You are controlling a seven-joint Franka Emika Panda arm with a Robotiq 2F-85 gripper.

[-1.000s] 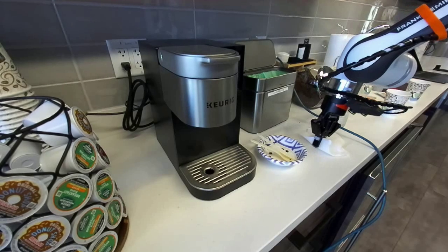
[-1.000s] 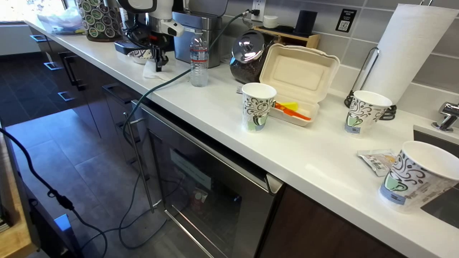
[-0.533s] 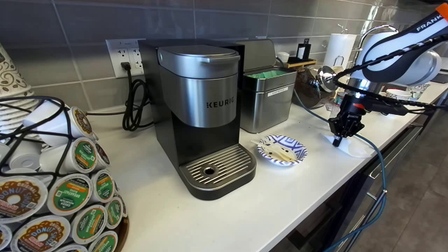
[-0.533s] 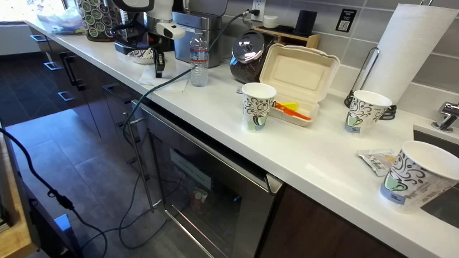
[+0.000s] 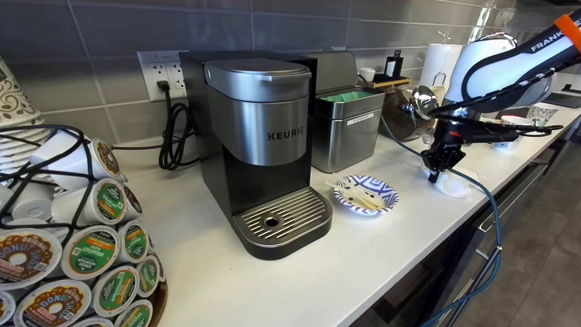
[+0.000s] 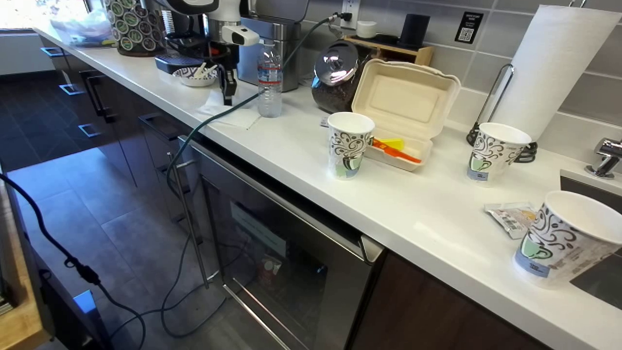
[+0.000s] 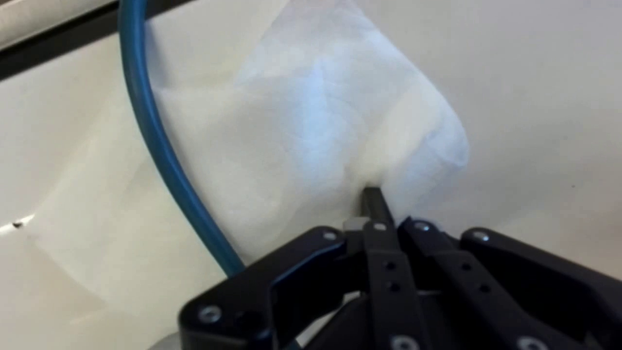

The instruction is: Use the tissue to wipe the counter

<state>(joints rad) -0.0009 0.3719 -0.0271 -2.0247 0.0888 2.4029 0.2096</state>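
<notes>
Holding one tissue (image 7: 282, 146) on one counter (image 6: 413, 204) is one tool (image 5: 434, 175).

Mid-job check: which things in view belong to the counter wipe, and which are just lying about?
For the wipe:
tissue
counter beneath it
gripper, shut on the tissue

Just standing or lying about:
patterned plate
coffee maker
water bottle
paper cups
open takeaway box
blue cable, crossing over the tissue

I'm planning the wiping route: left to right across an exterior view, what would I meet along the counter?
Round-lidded white plastic coffee pods, silver-and-black Keurig coffee maker, round blue-and-white patterned bowl, black robot gripper with a thin white paper tissue at its fingertips, patterned white paper cups.
</notes>
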